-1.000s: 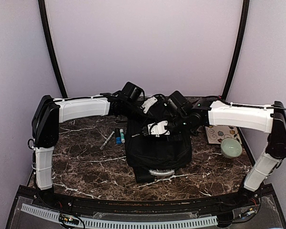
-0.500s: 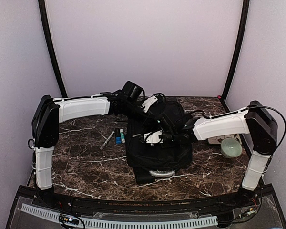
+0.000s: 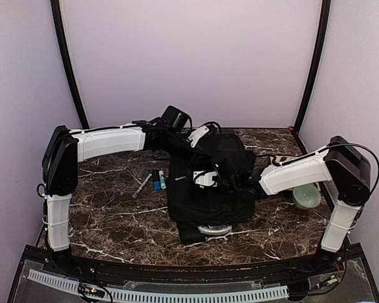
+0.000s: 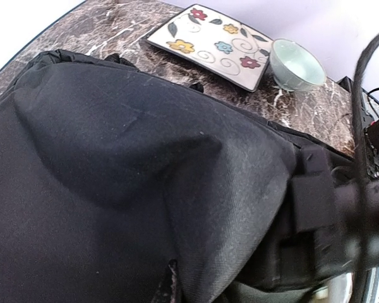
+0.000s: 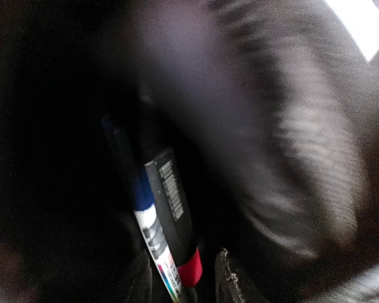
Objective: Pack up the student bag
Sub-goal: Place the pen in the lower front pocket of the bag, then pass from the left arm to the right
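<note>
The student bag [image 3: 208,201], black and soft, lies in the middle of the table with its grey handle loop [image 3: 213,228] toward me. My left gripper [image 3: 199,135] is at the bag's far top edge. In the left wrist view one fingertip [image 4: 167,284] pinches a fold of the bag's black fabric [image 4: 132,170]. My right gripper [image 3: 206,178] is down at the bag's opening. In the right wrist view it [image 5: 183,284] is in the dark interior, with a black marker with a red end [image 5: 177,221] and a blue-and-white marker [image 5: 145,221] between its fingers.
Two blue markers [image 3: 158,180] and a pen [image 3: 142,185] lie on the table left of the bag. A pale green bowl [image 3: 306,197] and a flowered plate [image 4: 211,44] sit at the right. Curved black frame posts stand at the back corners.
My right arm has drawn back and dropped from above the bag's far side, bringing its gripper down into the bag's opening. The left arm has stayed in place holding the fabric.
</note>
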Motion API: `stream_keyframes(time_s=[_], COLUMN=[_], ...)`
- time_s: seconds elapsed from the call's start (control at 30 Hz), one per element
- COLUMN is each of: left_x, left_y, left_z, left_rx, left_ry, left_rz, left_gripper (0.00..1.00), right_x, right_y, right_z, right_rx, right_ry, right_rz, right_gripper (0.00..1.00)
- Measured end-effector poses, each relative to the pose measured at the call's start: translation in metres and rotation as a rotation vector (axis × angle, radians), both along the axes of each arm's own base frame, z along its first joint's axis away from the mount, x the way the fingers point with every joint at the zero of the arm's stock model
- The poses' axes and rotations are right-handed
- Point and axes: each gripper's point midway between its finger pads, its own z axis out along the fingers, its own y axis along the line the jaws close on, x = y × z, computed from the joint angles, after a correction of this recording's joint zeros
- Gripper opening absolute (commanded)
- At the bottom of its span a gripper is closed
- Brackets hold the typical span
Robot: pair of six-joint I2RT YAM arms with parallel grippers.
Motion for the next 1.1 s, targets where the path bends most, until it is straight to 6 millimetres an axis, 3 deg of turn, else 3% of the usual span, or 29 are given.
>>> stream_keyframes(time_s=[0.33,0.53,0.63,0.7,0.77,0.93,1.03,1.1], left_x=[-0.019,-0.024,-0.022,-0.021,-0.022,-0.021,-0.021,-0.021], left_y=[-0.016,-0.019,-0.017,-0.017,-0.017,-0.017,-0.017,-0.017], left_z=[0.012,0.013,0.007,0.005,0.004,0.004,0.004,0.004], left_rx=[-0.049,-0.058,-0.051,-0.051,-0.053,-0.056,-0.057,-0.057], left_ry=[0.012,0.023,0.037,0.047,0.052,0.061,0.064,0.065], left_rz=[-0.082,-0.100,-0.094,-0.095,-0.096,-0.088,-0.086,-0.084], left_gripper=[0.00,0.00,0.00,0.00,0.00,0.00,0.00,0.00], right_x=[-0.068,-0.090,-0.089,-0.094,-0.103,-0.118,-0.122,-0.113], right_y=[-0.006,-0.011,-0.015,-0.014,-0.008,0.005,-0.002,-0.013], right_z=[0.033,0.046,0.055,0.057,0.064,0.093,0.095,0.099], right_rx=[0.171,0.243,0.282,0.300,0.325,0.377,0.372,0.373], right_ry=[0.349,0.439,0.446,0.510,0.581,0.661,0.672,0.630], right_rz=[0.115,0.126,0.118,0.143,0.189,0.276,0.257,0.190], right_gripper=[0.38,0.38,0.28,0.16,0.10,0.25,0.35,0.42])
